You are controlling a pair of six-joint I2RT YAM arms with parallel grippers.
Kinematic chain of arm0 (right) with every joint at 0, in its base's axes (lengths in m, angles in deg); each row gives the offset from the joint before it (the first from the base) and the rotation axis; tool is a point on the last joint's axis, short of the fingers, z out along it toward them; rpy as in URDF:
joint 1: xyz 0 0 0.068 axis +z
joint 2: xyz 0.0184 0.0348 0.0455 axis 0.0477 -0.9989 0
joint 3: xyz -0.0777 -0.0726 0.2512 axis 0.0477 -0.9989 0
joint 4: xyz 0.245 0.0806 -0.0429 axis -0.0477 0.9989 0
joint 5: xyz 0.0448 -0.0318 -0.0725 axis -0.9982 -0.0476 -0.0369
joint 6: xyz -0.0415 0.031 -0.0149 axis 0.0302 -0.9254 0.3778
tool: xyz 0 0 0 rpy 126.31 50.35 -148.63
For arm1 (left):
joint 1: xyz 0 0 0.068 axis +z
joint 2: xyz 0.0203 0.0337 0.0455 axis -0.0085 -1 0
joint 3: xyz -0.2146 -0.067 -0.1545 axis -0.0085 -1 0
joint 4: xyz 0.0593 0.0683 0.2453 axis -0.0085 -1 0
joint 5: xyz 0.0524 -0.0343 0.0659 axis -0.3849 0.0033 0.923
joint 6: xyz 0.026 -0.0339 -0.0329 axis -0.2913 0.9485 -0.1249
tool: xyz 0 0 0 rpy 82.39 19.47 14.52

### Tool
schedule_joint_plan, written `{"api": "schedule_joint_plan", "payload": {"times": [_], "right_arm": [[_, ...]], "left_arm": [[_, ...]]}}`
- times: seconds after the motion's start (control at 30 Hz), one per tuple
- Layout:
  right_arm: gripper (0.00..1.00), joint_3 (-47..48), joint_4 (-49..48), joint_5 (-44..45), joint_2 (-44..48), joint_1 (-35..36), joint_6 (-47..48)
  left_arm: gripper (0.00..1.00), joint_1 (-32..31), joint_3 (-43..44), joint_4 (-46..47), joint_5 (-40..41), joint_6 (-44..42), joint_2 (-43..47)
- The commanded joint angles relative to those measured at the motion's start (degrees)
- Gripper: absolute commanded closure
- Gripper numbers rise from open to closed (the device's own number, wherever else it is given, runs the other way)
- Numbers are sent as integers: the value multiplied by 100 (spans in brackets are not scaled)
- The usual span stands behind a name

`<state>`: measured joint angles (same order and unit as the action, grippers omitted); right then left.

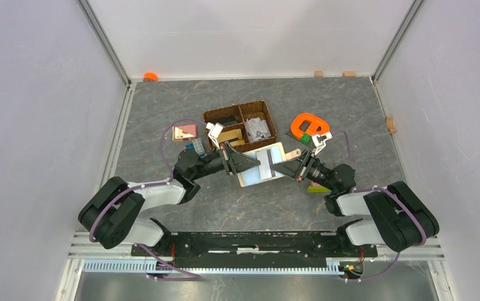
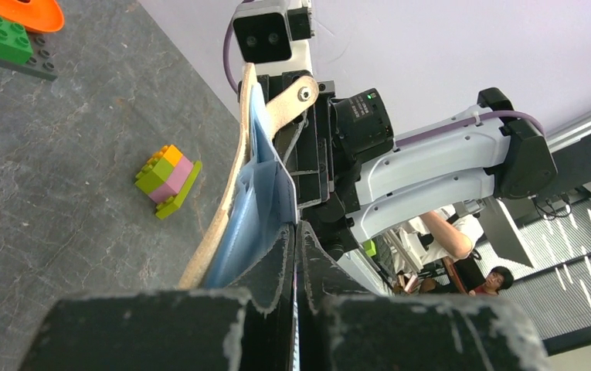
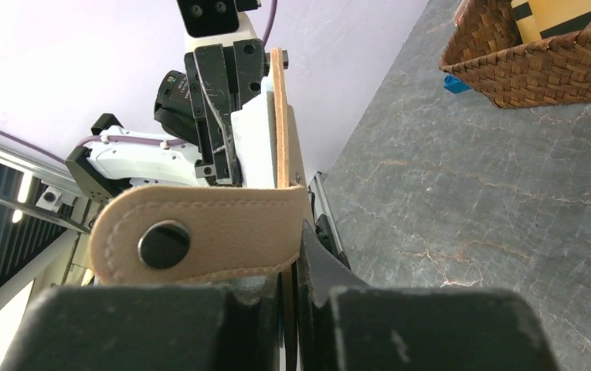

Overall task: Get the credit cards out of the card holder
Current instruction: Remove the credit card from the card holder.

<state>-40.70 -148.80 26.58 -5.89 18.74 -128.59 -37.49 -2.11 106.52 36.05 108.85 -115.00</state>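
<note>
Card holder (image 1: pixel 267 155), spread open at the frame's centre, hangs above the grey tabletop (image 1: pixel 256 207), just below the woven basket (image 1: pixel 240 108). Left tool (image 1: pixel 256 164) is clenched on its pale-blue inner flap. Right tool (image 1: pixel 277 168) pinches the opposite edge beside the snap tab (image 3: pixel 199 243).

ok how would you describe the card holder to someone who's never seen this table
Start at the brown woven basket in the middle of the table and look just on its near side. The card holder is the flat piece pinched between the left gripper and right gripper. Nothing else nearby is beige with a pale blue-grey inside and a snap tab.
</note>
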Motion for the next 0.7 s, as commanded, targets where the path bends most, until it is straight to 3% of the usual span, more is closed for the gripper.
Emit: {"api": "schedule_joint_plan", "payload": {"times": [0.0,0.1,0.27,0.43,0.5,0.67], "right_arm": [[95,-94,-1777,14,-133,-64,-117],[97,-83,-1834,-1,-137,-66,-145],[100,-85,-1881,-10,-113,-59,-179],[100,-84,-1924,8,-136,-30,-197],[100,-75,-1937,1,-146,1,-203],[100,-74,-1892,8,-119,10,-170]], "left_arm": [[98,-26,7,423,-71,24,259],[98,-26,59,196,-56,-62,260],[77,-52,197,187,-189,28,14],[67,-85,232,164,-159,7,-131],[73,-96,273,62,-136,-24,-167],[98,-96,295,-291,-29,-145,-143]]}}
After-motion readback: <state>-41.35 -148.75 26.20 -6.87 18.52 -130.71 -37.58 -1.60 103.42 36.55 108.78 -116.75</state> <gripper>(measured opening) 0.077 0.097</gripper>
